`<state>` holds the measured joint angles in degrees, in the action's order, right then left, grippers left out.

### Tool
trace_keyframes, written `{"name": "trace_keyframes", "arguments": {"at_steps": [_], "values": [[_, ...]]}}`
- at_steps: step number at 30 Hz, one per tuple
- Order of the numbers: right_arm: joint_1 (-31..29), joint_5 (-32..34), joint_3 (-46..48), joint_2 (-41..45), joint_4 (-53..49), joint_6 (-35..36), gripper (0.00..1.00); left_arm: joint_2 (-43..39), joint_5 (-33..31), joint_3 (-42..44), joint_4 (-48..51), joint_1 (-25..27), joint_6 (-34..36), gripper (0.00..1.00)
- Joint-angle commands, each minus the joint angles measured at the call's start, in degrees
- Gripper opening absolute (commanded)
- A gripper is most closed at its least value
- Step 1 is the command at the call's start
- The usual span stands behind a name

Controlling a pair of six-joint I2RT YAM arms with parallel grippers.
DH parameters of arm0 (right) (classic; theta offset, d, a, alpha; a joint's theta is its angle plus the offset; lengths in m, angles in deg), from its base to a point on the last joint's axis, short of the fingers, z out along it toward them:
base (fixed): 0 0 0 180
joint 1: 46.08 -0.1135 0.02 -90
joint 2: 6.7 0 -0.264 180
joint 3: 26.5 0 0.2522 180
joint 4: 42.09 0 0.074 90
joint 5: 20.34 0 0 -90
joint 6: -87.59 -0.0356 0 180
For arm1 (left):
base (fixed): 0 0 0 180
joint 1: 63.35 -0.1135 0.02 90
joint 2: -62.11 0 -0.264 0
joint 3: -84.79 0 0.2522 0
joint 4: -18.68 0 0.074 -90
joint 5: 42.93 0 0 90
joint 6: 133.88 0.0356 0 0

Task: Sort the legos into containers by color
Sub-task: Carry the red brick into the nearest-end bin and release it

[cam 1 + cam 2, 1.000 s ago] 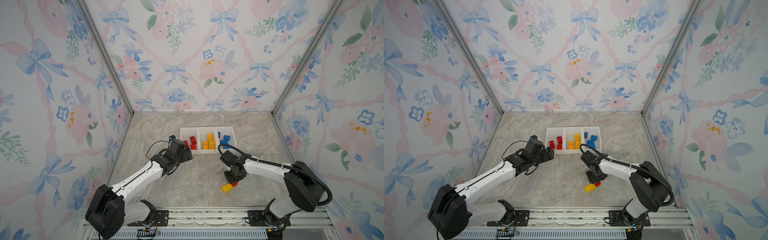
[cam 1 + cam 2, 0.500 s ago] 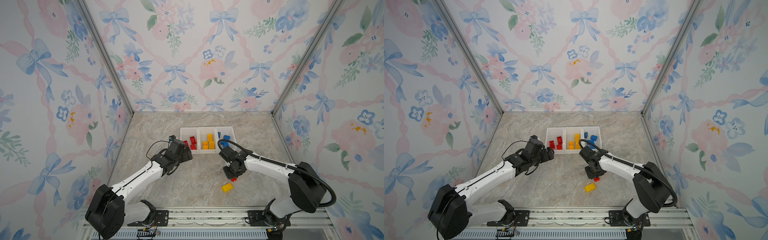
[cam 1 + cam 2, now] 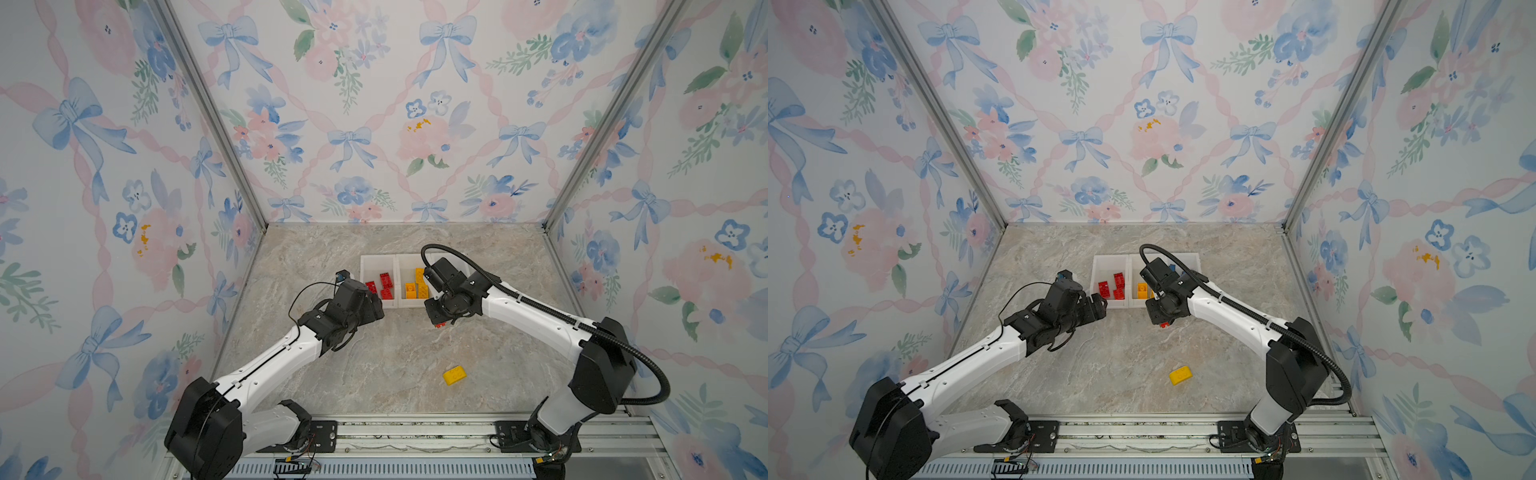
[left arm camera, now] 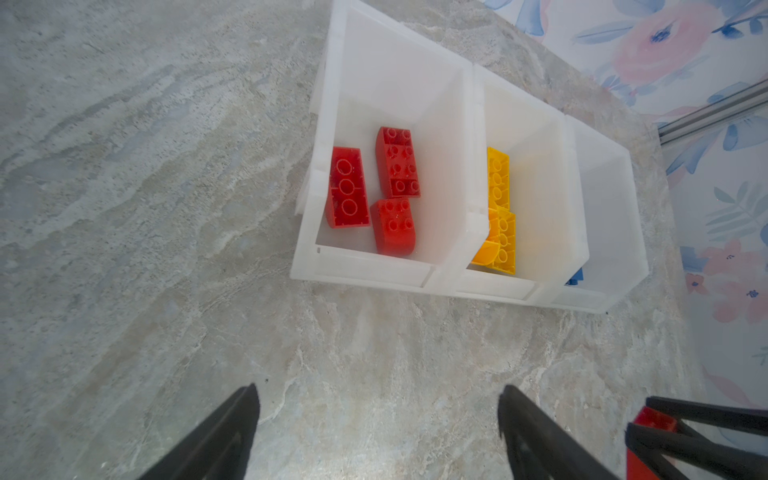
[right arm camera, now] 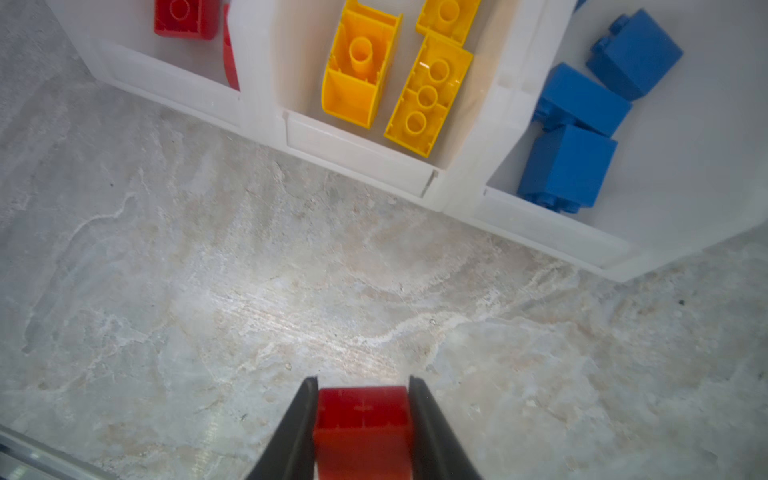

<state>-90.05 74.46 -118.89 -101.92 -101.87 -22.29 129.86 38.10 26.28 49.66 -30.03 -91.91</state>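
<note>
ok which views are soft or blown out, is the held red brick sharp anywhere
Right wrist view: the gripped red brick is soft, too near the lens, and glare washes the tabletop. Left wrist view: the binned red bricks are sharp, the containers' walls nearly blown out. Both top views: evenly lit, brick a speck.

The held brick (image 5: 361, 428) is sitting between the jaws of the right claw (image 5: 363, 388), and the row of three bins (image 5: 357, 158) is lying just ahead of that claw, with sorted bricks (image 4: 397, 166) lying inside each. The loose brick (image 3: 454, 375) is lying on the table (image 3: 374, 365) well behind the right claw. The left claw (image 4: 377, 388) is hanging to its left, facing the nearest end bin.
</note>
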Motion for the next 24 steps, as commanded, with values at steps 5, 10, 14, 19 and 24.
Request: {"name": "trace_keyframes", "arguments": {"at_steps": [5, 10, 14, 19, 24], "values": [[-0.96, -4.12, -13.51, -10.29, 1.20, 1.81, 0.30, -3.56, 0.14, 2.61, -0.12, -0.80, 1.18, 0.92], [-1.15, -5.84, -23.40, -16.93, 1.11, 2.32, 0.30, -5.43, 0.13, 3.83, -0.16, -0.97, 0.84, 0.92], [-1.02, -6.29, -30.79, -22.04, 0.81, 2.82, 0.30, -6.69, 0.14, 4.66, -0.17, -0.93, 0.27, 0.92], [-0.67, -6.57, -39.13, -28.02, 0.06, 3.42, 0.31, -7.76, -0.01, 5.20, -0.08, -0.98, -0.22, 0.92], [-0.03, -7.42, -47.53, -34.72, -0.80, 3.45, 0.31, -7.81, -0.13, 5.20, -0.07, -0.98, -0.50, 0.92]]}}
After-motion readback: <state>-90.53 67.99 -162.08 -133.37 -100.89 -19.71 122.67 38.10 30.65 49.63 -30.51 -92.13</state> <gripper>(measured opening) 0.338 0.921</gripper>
